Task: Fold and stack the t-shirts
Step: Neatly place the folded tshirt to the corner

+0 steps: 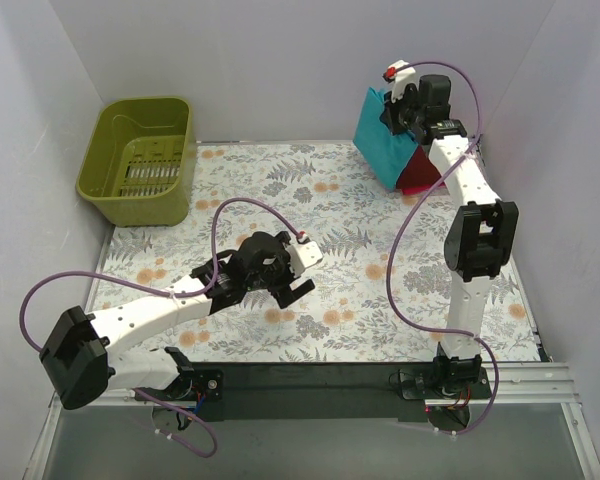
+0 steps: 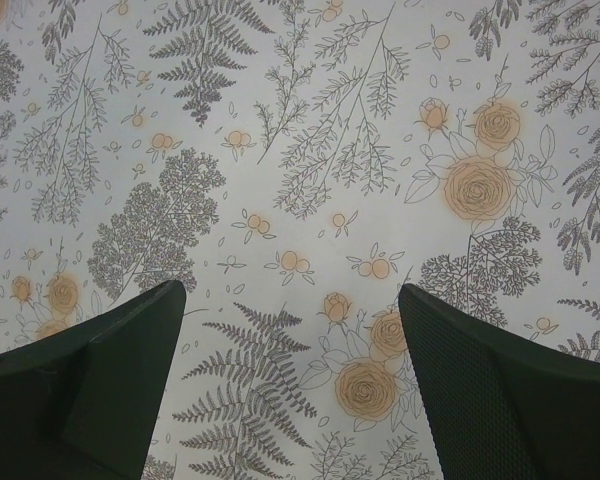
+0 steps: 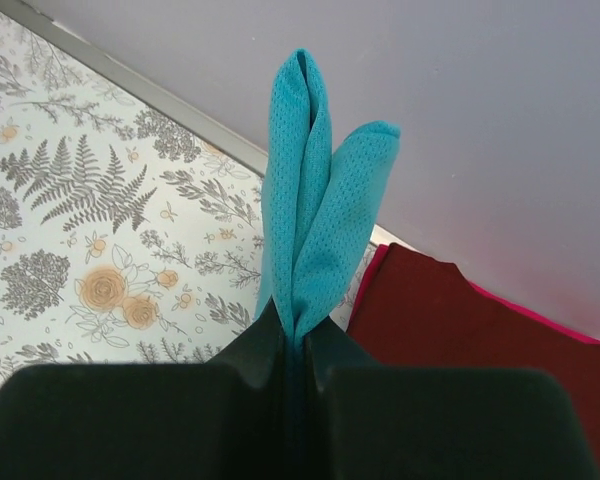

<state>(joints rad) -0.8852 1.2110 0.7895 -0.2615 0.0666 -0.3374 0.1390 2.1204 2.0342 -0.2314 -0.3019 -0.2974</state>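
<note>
My right gripper [image 1: 398, 118] is shut on the folded teal t-shirt [image 1: 382, 143] and holds it up in the air at the far right of the table. In the right wrist view the teal t-shirt [image 3: 315, 220] hangs in folds out of my closed gripper [image 3: 302, 335]. Under it lies a folded dark red t-shirt [image 1: 417, 178] on a pink one, whose edge [image 3: 540, 312] shows in the right wrist view beside the dark red shirt [image 3: 460, 330]. My left gripper [image 1: 292, 285] is open and empty over the floral cloth, also seen in the left wrist view [image 2: 292, 300].
An olive-green plastic basket [image 1: 140, 160] stands at the far left corner. White walls close the table at the back and both sides. The floral tablecloth [image 1: 330, 230] covers the table.
</note>
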